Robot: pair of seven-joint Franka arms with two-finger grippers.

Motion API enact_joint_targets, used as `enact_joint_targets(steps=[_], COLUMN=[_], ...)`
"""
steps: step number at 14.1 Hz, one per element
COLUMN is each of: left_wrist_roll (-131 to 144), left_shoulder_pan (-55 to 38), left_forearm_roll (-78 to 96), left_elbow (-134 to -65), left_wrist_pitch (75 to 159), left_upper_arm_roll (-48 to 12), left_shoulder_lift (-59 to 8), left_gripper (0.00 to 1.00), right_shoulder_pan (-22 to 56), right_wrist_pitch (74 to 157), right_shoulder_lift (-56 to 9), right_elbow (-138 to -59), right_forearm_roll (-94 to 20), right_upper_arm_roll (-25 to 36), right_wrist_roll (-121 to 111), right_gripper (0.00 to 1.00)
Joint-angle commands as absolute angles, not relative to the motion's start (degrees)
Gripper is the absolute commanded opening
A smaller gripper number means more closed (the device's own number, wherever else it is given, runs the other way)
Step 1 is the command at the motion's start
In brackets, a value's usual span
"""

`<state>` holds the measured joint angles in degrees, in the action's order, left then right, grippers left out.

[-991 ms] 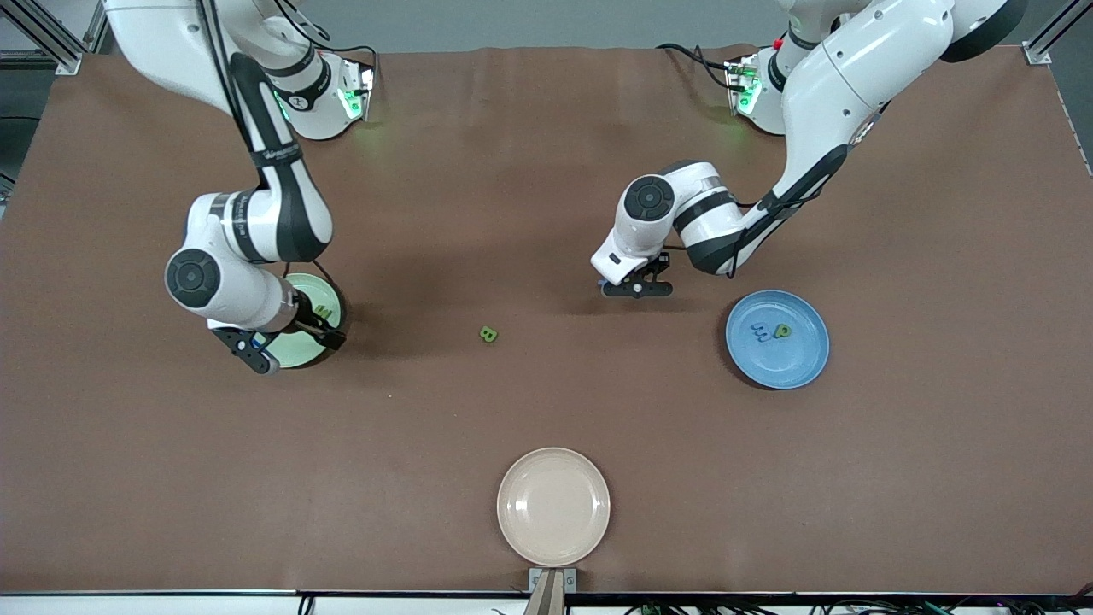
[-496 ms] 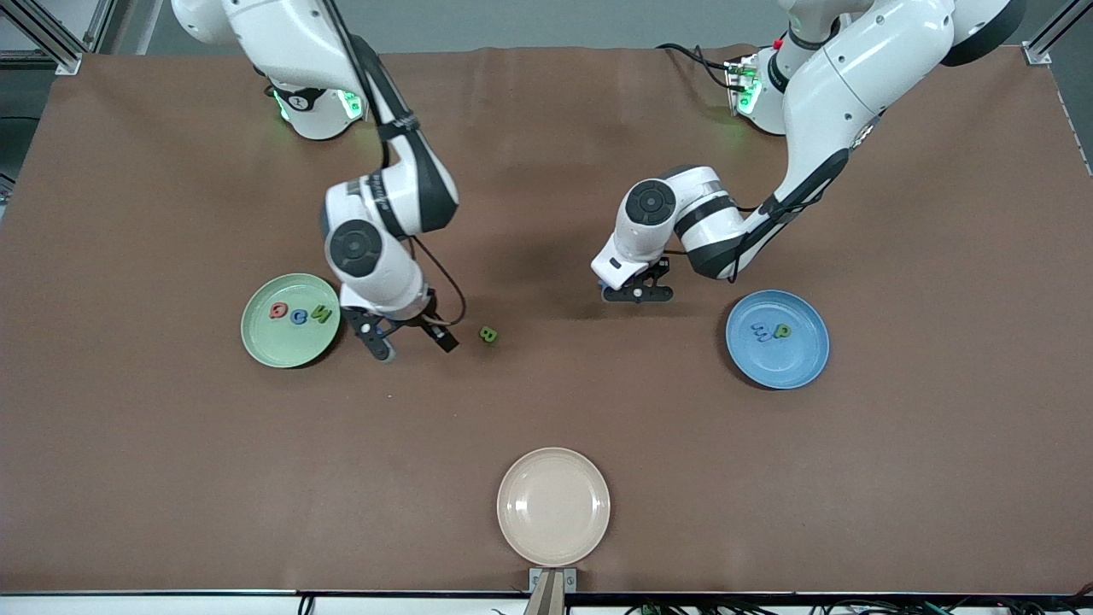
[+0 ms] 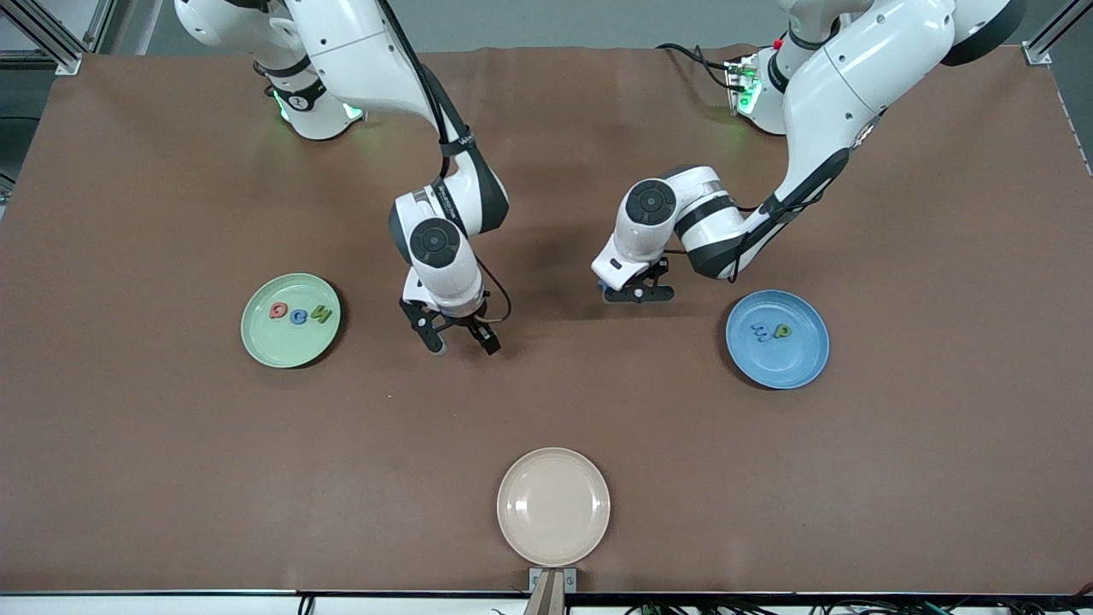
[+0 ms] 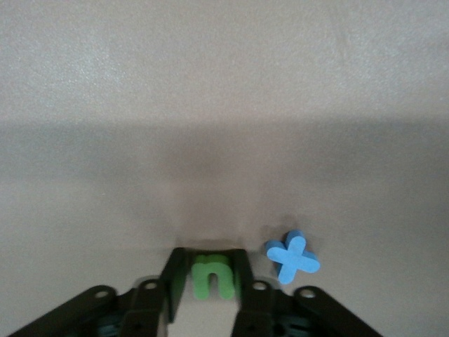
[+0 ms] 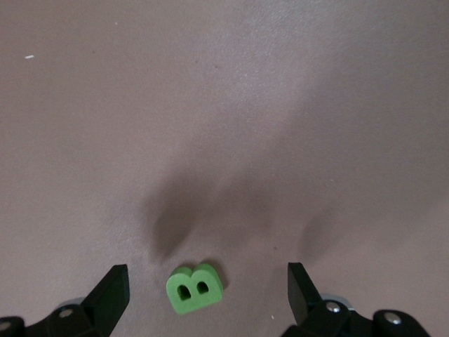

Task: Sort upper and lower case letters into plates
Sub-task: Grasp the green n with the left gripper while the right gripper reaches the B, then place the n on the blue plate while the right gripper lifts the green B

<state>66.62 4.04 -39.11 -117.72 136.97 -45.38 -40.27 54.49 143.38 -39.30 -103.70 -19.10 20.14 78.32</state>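
A green letter B [image 5: 195, 287] lies on the brown desk [image 3: 171, 461] between the spread fingers of the right end effector [image 3: 456, 337], midway between the mint plate [image 3: 260, 342] and the blue plate [image 3: 803, 363]. The left end effector [image 4: 210, 291] is closing on a green lowercase n [image 4: 212, 276] beside a blue x [image 4: 292, 257].

Three letters [image 3: 298, 314] on mint plate [image 3: 260, 343]

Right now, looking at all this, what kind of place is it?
Probably a robotics lab test bench: two white Franka arms bolted along a brown-covered table, aluminium framing at its corners, and a staged sorting setup of toy letters in a mint green plate and a blue plate.
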Motion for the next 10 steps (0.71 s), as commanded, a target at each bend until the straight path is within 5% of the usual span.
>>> enact_joint_targets(steps=[1, 6, 10], left_wrist_roll=[67.85, 66.89, 62.33], left_shoulder_pan=[3.87, 4.92, 11.49], left_forearm_roll=[-40.43, -40.17, -39.46], left_elbow=[-117.33, -116.64, -110.49], left_wrist_pitch=[137.55, 132.13, 121.49], left_upper_arm_roll=[-44.74, -45.70, -52.62], left_shoulder_lift=[-42.10, -40.09, -38.76], left_gripper=[0.25, 0.09, 0.08], right_shoulder_pan=[55.11, 55.28, 55.11], right_wrist_pitch=[143.35, 143.44, 143.26], right_shoulder_lift=[-40.60, -42.18, -43.07], right_elbow=[-101.96, -101.60, -100.37], right_forearm_roll=[-19.52, -19.69, -19.69], right_upper_arm_roll=[20.05, 19.43, 18.81], right_wrist_roll=[77.09, 68.47, 64.26], right_gripper=[0.93, 0.94, 0.90])
